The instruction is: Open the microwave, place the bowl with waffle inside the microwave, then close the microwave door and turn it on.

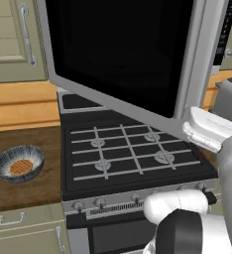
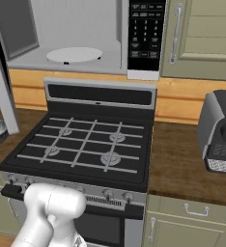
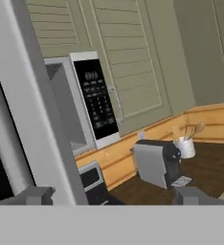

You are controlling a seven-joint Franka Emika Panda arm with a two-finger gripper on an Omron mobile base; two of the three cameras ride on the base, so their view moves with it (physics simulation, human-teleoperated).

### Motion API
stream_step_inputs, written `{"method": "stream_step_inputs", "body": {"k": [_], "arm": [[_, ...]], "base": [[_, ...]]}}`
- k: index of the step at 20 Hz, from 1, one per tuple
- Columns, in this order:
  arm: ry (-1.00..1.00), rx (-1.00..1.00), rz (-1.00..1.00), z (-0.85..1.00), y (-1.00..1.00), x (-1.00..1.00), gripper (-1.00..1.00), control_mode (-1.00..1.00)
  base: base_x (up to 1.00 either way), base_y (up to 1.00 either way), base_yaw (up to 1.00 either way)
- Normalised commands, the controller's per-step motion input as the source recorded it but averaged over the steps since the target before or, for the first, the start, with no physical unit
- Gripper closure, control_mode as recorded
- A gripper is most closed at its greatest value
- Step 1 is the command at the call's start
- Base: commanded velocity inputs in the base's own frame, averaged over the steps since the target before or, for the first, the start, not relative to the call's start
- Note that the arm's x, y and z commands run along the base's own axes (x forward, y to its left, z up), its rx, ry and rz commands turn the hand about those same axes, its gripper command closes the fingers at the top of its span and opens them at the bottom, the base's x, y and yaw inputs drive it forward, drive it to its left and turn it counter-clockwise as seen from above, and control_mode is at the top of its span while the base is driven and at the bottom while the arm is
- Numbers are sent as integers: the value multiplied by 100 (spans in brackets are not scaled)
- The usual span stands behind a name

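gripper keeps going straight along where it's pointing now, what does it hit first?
Probably the grey toaster-like appliance on the wooden counter: it sits between the open gripper fingertips, near mid-view. The open microwave door edge lies beside the left fingertip, so it might graze that first. Depth is unclear.

Base views look forward-down over stove [image 1: 133,154] from left, right; hand view close beside microwave door [image 3: 23,110].

The microwave door [image 1: 123,54] stood swung wide over the stove [image 2: 86,140], blocking the way from the bowl with waffle [image 1: 20,163] to the open cavity [image 2: 76,43].
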Motion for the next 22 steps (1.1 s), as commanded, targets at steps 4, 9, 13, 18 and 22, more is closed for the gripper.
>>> {"method": "stream_step_inputs", "body": {"k": [4,9,13,18,22], "arm": [[0,10,29,0,-100,0,-100,-100],[1,12,39,-17,-93,32,-100,-100],[0,9,56,-32,-53,76,-100,-100],[2,6,47,-16,11,99,-100,-100],[0,0,45,-24,48,91,-100,-100]], "base": [[0,0,0],[0,0,0],[0,0,0],[0,0,0],[0,0,0]]}}
